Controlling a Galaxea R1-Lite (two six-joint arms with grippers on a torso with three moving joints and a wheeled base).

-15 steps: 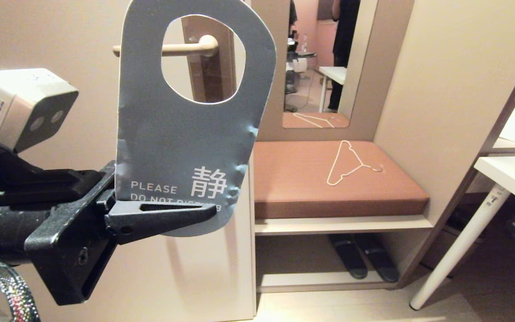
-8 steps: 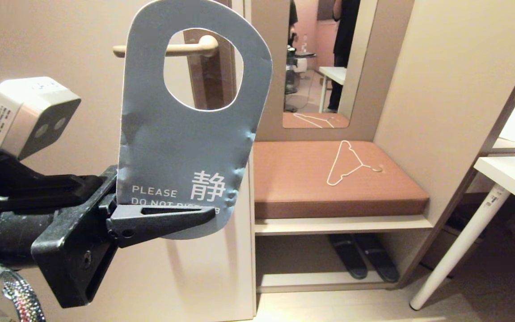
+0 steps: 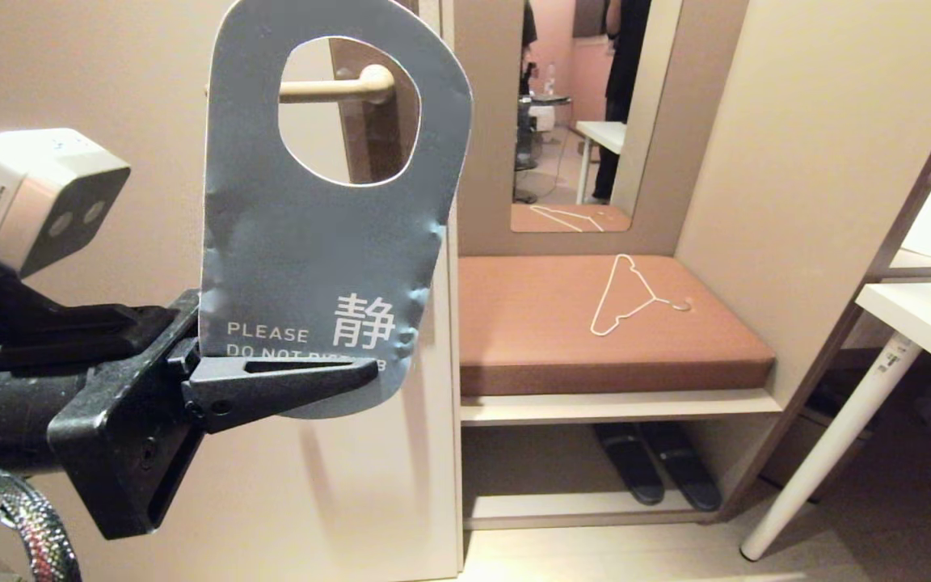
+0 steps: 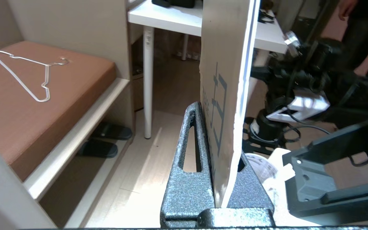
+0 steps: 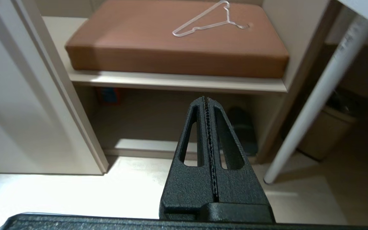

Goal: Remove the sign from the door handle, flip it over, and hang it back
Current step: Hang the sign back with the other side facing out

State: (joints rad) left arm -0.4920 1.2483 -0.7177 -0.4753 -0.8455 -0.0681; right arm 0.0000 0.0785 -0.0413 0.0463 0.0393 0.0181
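The left gripper (image 3: pixel 288 380) is clamped on the lower end of the door hanger sign (image 3: pixel 328 242), blue face to camera, seemingly short of the door handle (image 3: pixel 336 85). The right gripper (image 5: pixel 208 127) is closed, empty. Misjudging the hole could snag the lever tip and bend the card.

Black textured left gripper (image 3: pixel 288 380), slotted triangular fingers, white wrist camera box (image 3: pixel 33 194), braided cable (image 3: pixel 29 525).

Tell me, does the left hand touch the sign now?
Touching. In the left wrist view, the left hand is shut on the sign, its fingers pressing both faces of the lower end.
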